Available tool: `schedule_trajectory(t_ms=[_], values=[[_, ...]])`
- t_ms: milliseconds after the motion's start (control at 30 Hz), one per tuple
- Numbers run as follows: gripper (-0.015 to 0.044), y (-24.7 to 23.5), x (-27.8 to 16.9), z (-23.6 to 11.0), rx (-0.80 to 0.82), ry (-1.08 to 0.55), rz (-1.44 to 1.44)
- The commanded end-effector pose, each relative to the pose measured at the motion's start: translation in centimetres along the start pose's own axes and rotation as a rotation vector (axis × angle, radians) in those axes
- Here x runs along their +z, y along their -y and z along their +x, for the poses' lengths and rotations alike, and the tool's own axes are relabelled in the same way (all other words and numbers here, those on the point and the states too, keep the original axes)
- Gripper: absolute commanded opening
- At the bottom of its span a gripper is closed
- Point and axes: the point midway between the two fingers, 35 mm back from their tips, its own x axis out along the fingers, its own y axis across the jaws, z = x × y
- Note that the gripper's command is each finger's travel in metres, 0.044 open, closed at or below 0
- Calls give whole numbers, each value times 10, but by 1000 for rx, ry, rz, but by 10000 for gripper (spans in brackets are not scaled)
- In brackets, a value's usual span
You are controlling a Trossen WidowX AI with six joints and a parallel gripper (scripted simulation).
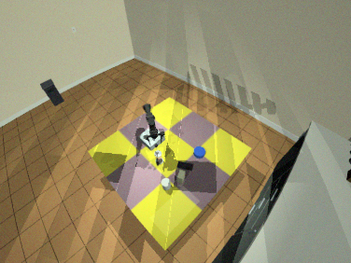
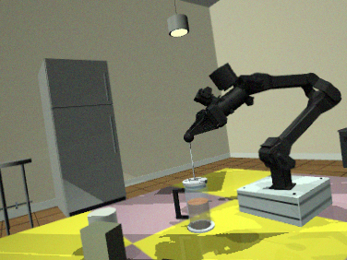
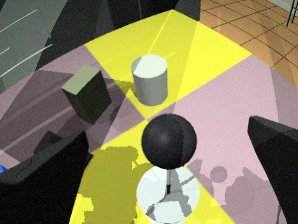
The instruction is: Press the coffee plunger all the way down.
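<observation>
- Because the wrist view looks at the rod from above at a slant, its nearest thing is the black plunger knob [image 3: 169, 140] at frame centre, with the gripper [image 3: 166, 163] spread to either side; its fingers are dark shapes at the left and right edges, released wide and grasping nothing.
- Directly under the knob, lower centre, the round lid of the French press [image 3: 168, 196] shows pale on a yellow square of the checkered mat [image 3: 220, 90].
- In the exterior view the press [image 2: 199, 205] stands upright at lower centre, its black handle toward the left; the thin rod rises well above the lid to the knob [image 2: 188, 136], so the plunger looks fully raised.
- The gripper tip [image 2: 194, 131] sits right at the knob there; whether it touches cannot be told.
- Judged from this, only the approach is done: pressing down and letting go both remain.
- Farther up the wrist frame stand a grey cylinder [image 3: 149, 79] and a grey box [image 3: 88, 91], well apart from the press.
- At the right of the exterior frame the arm rises from its white base block [image 2: 318, 194]; a grey refrigerator [image 2: 83, 134] stands at the back left.
</observation>
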Motion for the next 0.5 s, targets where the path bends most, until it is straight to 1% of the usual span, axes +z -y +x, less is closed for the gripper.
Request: schedule_trajectory(t_ms=[0,33,433,467], values=[[440,0,-3,8,2,-12,-4],[440,0,-3,9,2,-12,-4],[125,0,-3,9,2,-12,-4],[125,0,-3,9,2,-12,-4]])
